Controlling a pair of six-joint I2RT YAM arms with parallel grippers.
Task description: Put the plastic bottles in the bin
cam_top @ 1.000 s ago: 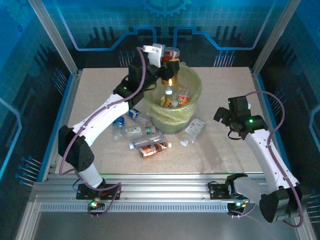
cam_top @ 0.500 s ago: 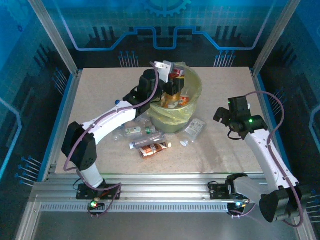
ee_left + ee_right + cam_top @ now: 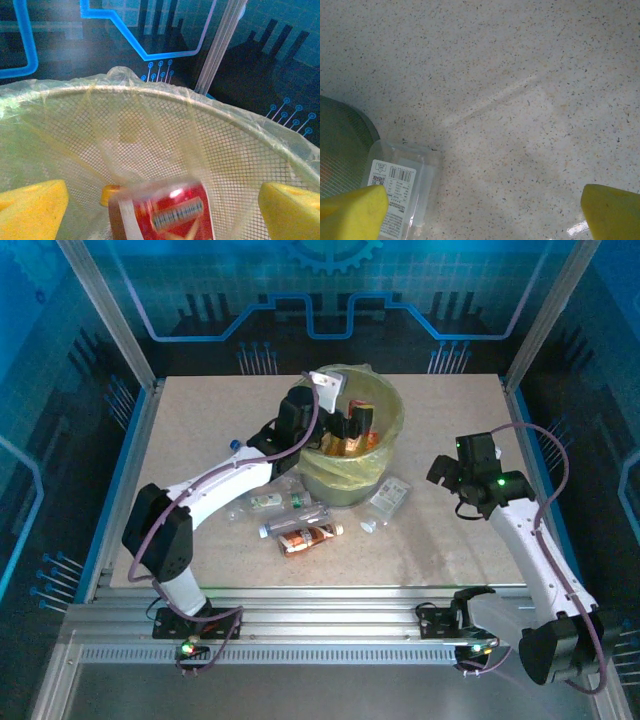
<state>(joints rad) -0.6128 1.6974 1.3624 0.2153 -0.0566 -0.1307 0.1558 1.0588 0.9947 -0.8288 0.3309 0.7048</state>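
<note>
Speckled table, one bin, one flat pack beside it

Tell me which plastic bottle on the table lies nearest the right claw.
The flat clear white-labelled pack, just right of the yellow-bagged round bin; the others lie further left.

glossy speckled table, mesh bin lined with glossy plastic bag.

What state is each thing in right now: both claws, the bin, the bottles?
Bin: upright, bag-lined, partly filled.
Left gripper: open, above the bin.
Red-labelled bottle: loose in the bin, ungripped.
Right gripper: open, empty, above the table.
Other bottles: lying on the table beside the bin.
Clear pack: lying flat beside the bin.
</note>
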